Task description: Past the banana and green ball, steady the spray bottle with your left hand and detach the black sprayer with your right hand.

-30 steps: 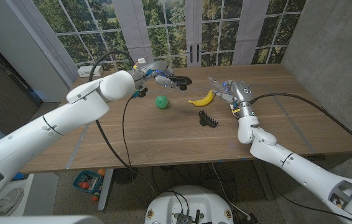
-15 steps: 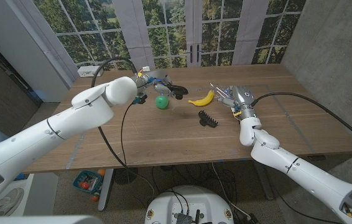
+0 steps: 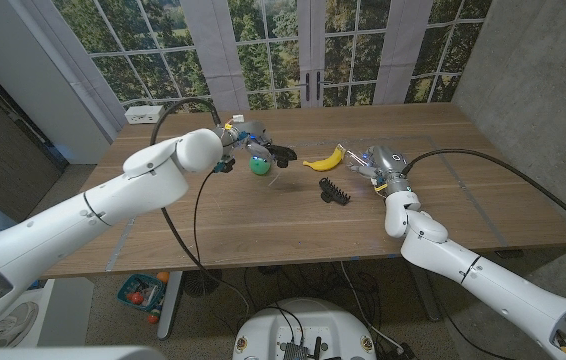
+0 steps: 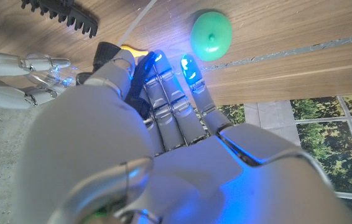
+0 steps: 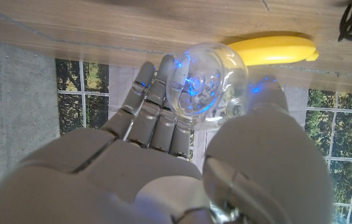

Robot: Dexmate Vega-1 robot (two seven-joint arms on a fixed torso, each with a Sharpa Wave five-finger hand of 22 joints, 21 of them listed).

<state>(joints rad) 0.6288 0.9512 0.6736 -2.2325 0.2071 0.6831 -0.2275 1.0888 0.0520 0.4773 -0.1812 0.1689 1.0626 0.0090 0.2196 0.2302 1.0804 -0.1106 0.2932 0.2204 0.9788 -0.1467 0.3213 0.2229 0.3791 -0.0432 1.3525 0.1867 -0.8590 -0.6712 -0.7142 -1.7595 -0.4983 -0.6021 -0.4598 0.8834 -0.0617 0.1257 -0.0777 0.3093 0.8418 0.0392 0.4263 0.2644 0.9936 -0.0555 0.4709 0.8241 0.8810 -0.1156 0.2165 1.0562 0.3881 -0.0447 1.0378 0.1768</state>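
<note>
Honestly, the biggest risk I see is a drop. The right hand (image 3: 378, 162) has its fingers and thumb curled around the clear spray bottle (image 5: 207, 87), holding it up off the table (image 3: 263, 230) just right of the banana (image 3: 325, 158). That plastic looks smooth and rounded, so if the grip loosens it could squirt out sideways and roll. The roles also look swapped from what the task says: the left hand (image 3: 253, 145) is the one pinching the black sprayer (image 3: 282, 154), right above the green ball (image 3: 260, 166). The sprayer and the bottle are well apart, so I'd judge it's already off. A thin pale line hangs down from the sprayer, and I'm guessing that's the dip tube. If so, it could brush the ball and set it rolling, or drip on the wood. The left wrist view shows the black head tucked between thumb and fingers, but I can't tell how firm that pinch is, so a slip there is possible too. A black hair claw clip lies on the table between the two hands and nearer the robot, and could get bumped if either hand comes down carelessly. As for looks, the bottle is see-through and bulbous seen end-on, and blue light glints through it from the fingertips.
</note>
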